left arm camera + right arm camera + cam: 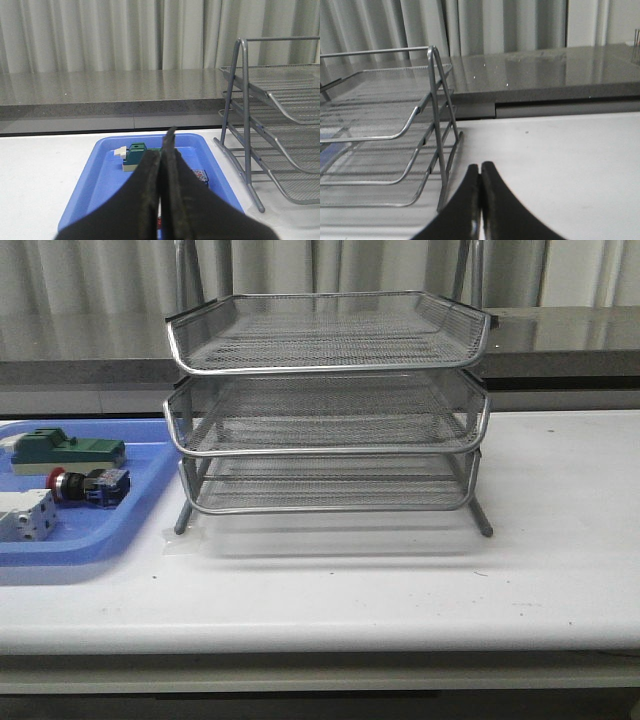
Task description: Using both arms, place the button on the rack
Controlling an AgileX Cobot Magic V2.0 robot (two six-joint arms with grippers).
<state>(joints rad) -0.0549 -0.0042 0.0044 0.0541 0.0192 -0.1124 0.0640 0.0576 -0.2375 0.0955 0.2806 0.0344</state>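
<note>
The button (88, 485), with a red cap and a blue rear block, lies on its side in the blue tray (100, 540) at the table's left. The three-tier silver wire rack (328, 405) stands mid-table, and its trays look empty. Neither arm shows in the front view. In the left wrist view my left gripper (161, 150) is shut and empty above the blue tray (100, 170); its fingers hide most of the button (201, 176). In the right wrist view my right gripper (480, 166) is shut and empty over bare table, beside the rack's leg (440, 150).
The blue tray also holds a green block (65, 450) behind the button and a white-grey boxy component (25, 515) in front of it. A grey stone ledge (560, 335) and curtains run behind the table. The rack (280, 150) stands just beside the tray.
</note>
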